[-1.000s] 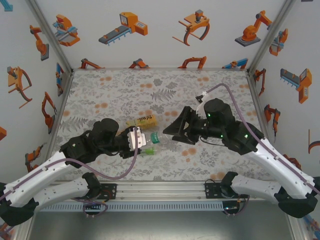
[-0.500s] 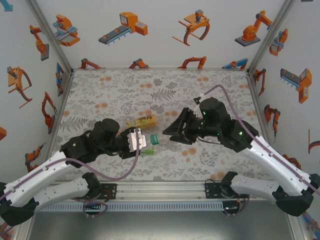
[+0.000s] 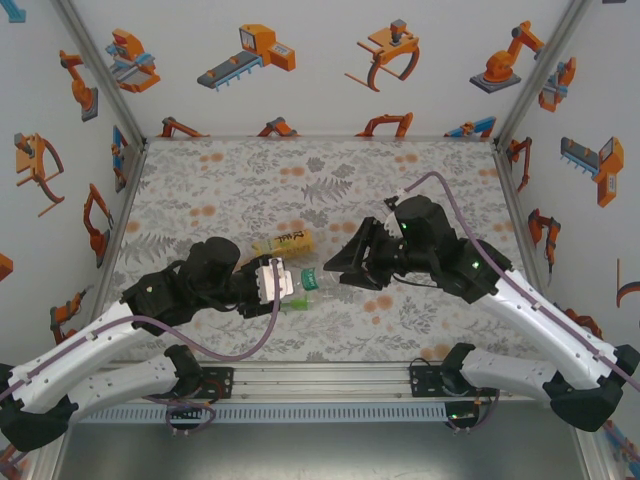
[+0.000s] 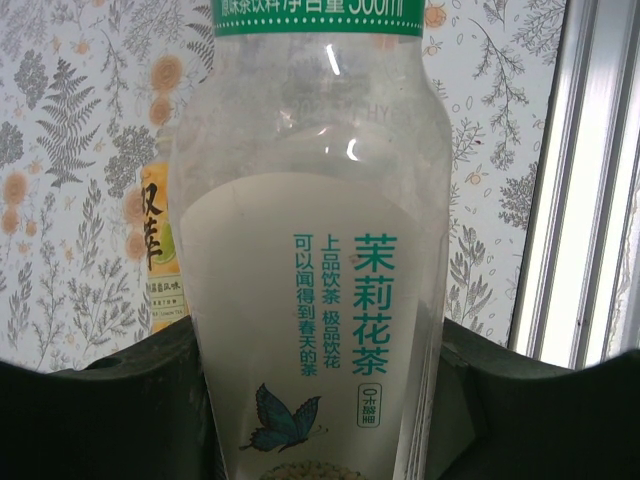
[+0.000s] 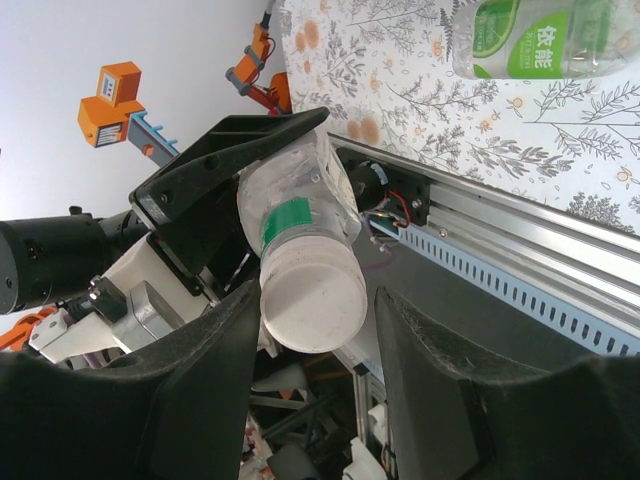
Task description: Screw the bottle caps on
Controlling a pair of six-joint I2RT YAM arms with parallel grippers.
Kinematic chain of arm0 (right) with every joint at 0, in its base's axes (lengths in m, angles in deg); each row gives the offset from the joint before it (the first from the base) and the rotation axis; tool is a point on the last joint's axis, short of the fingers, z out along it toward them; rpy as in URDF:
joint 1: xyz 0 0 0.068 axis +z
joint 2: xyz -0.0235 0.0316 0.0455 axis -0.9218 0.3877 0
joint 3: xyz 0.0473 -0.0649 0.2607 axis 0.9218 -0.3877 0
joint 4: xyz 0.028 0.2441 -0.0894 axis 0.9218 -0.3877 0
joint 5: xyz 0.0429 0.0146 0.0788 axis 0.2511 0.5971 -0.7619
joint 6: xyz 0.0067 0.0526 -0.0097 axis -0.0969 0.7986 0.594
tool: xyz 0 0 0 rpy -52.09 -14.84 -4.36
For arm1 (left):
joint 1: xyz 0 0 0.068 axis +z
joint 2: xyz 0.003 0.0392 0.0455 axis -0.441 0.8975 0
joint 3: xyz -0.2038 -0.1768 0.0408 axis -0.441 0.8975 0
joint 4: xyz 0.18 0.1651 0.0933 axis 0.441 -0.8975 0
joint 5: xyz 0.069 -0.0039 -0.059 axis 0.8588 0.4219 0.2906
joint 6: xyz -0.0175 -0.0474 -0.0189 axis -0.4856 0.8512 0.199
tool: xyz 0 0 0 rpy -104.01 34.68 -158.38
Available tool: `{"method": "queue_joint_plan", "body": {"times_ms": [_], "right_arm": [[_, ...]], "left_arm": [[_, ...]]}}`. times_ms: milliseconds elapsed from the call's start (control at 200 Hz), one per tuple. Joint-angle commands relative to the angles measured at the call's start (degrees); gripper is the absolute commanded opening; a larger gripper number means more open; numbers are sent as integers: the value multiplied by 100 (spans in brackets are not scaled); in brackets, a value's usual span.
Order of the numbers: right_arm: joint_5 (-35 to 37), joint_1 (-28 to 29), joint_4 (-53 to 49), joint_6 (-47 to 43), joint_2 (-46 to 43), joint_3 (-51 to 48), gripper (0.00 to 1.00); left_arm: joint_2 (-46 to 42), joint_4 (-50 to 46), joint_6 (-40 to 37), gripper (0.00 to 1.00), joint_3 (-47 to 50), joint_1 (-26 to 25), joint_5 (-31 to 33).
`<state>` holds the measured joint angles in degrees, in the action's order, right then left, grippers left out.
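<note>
A robot test cell in a lab: white walls printed with cartoon robot arms rise beyond the fingers, with metal frame posts alongside and a fern-patterned tabletop beneath.

- Clear bottle, white label: big green "茉莉花茶"; smaller "上品饮茶 极品饮花", "可以闻得到春天的茶".
- Same bottle, green band at top: "500ml", txt before it cut off.
- Amber bottle, yellow label: chars half hidden, illegible.
- Green-label bottle: white "依能".

Green-labelled clear bottle in left pincer, amber bottle behind.
</note>
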<state>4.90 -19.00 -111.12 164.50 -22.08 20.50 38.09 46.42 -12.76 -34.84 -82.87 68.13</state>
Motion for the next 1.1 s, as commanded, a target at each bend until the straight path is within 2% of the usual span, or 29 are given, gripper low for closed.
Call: {"method": "queue_joint_plan", "body": {"times_ms": [0,140,366,441,516,581,921,1097], "right_arm": [[-64,-37,102,102,-20,-81,48],[-113,-50,244,203,-34,-152,46],[-231,-46,348,285,-34,-207,37],[-263,-46,347,310,-33,-223,38],[-290,-46,350,336,-22,-217,46],[-306,-49,346,355,-31,-216,49],[-252,-63,345,399,-104,-207,47],[-231,-79,345,397,-127,-226,43]], "left_arm": [[-8,38,-112,0,-167,-24,-80],[2,59,-111,0,-160,-25,-85],[13,70,-101,0,-150,-21,-69],[27,66,-107,0,-141,-24,-54],[31,71,-103,0,-141,-25,-23],[35,74,-101,0,-136,-22,-1],[48,92,-93,0,-105,-25,93],[48,128,-96,0,-114,-25,77]]}}
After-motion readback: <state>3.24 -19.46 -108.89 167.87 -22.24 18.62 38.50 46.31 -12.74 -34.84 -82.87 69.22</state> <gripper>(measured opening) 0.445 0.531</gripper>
